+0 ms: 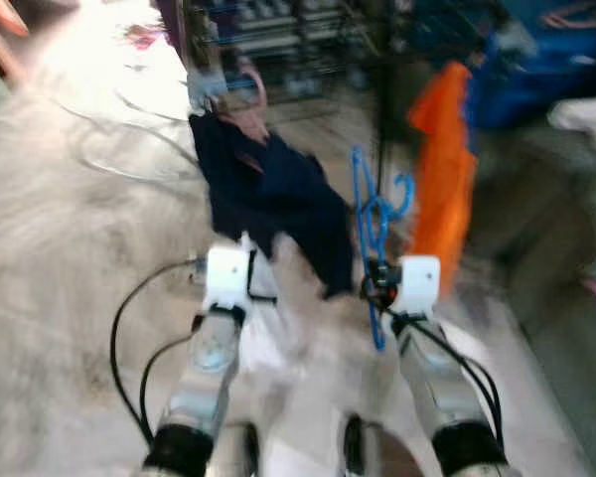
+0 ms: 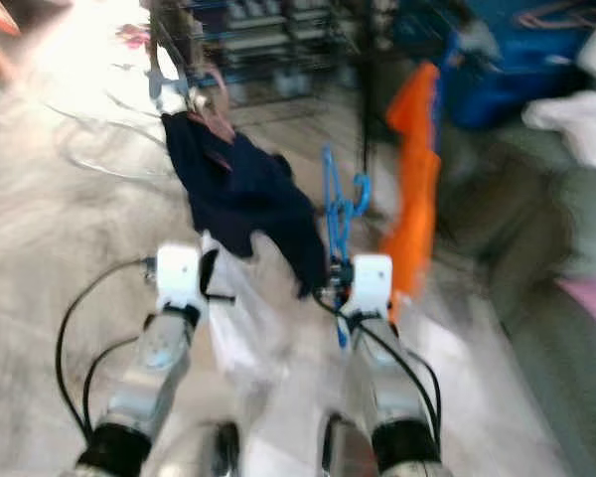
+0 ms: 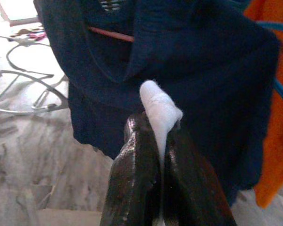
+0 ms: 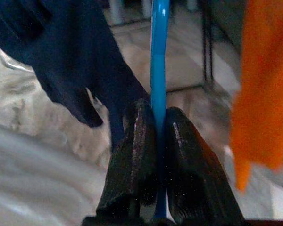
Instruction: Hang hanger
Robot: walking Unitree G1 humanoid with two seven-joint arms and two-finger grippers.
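Head views blurred. Both arms raised forward over pale marbled floor (image 1: 70, 298).

Left gripper (image 3: 158, 141): fingers pressed together on a fold of white cloth (image 3: 159, 110), which pokes out past the tips. In the head view the white cloth hangs down beside the left wrist.

Right gripper (image 4: 156, 136): fingers clamped on the bar of a blue hanger (image 4: 159, 66). Hanger stands roughly upright in the grip, running up beyond the fingertips and a short way below them; its hook (image 1: 405, 194) curls at the top, seen in the head view.

Just beyond both grippers: dark navy garment (image 1: 273, 199) hanging on a pinkish hanger (image 3: 111, 34), ahead of the left gripper and to the left of the right one. It touches neither gripper as far as can be told.

Right of the blue hanger, a little farther: orange garment (image 1: 442, 169) hanging down.

Farthest: dark wire rack (image 1: 278, 40) behind the navy garment, blue mass (image 1: 536, 70) behind the orange one; details too blurred
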